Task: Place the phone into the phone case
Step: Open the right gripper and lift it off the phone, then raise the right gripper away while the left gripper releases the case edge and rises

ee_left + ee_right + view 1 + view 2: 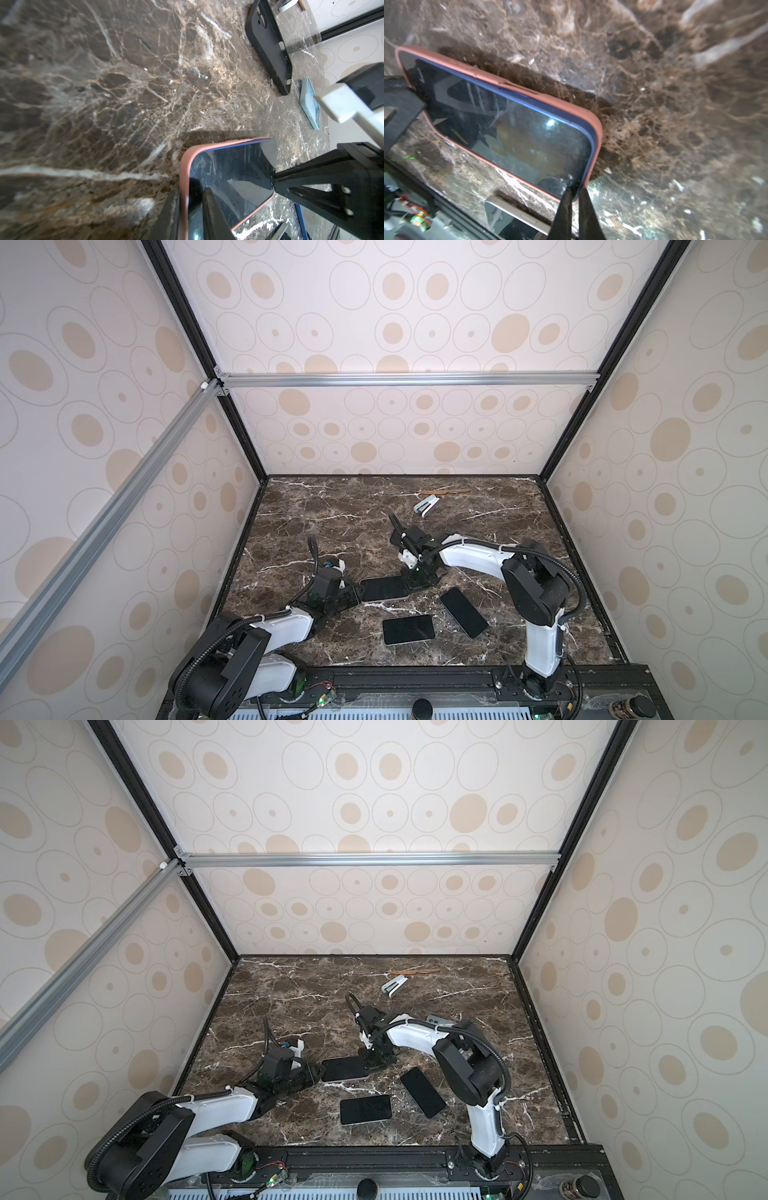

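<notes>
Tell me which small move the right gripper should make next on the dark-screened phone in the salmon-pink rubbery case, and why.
Probably press gently straight down. The shut right gripper has its tips on a corner of the blue-rimmed dark-screened phone, whose rim shows above the salmon-pink rubbery case there, so it seems not fully seated. The left gripper clamps the other end.

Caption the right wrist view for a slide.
Shut right gripper at a corner of the blue phone in its pink case.

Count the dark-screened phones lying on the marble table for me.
3: one blue-edged phone sits in the pink rubber case at the centre, a silver-edged phone lies nearer the front, and a dark phone lies angled right of it. Others may be hidden.
</notes>
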Controlling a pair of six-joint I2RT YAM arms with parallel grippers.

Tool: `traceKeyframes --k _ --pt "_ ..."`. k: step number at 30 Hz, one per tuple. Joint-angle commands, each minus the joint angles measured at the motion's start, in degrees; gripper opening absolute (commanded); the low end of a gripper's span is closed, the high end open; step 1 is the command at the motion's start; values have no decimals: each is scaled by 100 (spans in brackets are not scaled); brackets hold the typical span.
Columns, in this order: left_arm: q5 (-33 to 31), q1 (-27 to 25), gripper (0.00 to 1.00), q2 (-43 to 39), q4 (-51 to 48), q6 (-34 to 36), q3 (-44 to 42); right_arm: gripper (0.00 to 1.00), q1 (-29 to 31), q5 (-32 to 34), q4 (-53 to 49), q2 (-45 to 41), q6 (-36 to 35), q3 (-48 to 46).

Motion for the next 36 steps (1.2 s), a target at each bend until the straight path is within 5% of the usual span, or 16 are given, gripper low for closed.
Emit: traceKeyframes --k 1,18,36 --pt "38 -28 22 128 -433 -10 -133 10 451 1045 124 1633 -87 -772" --pt "-767 62 23 -990 -1712 346 546 18 438 1333 -764 -365 -164 172" --pt "-285 149 24 -296 -1561 589 1053 18 -123 613 -363 -577 -114 366"
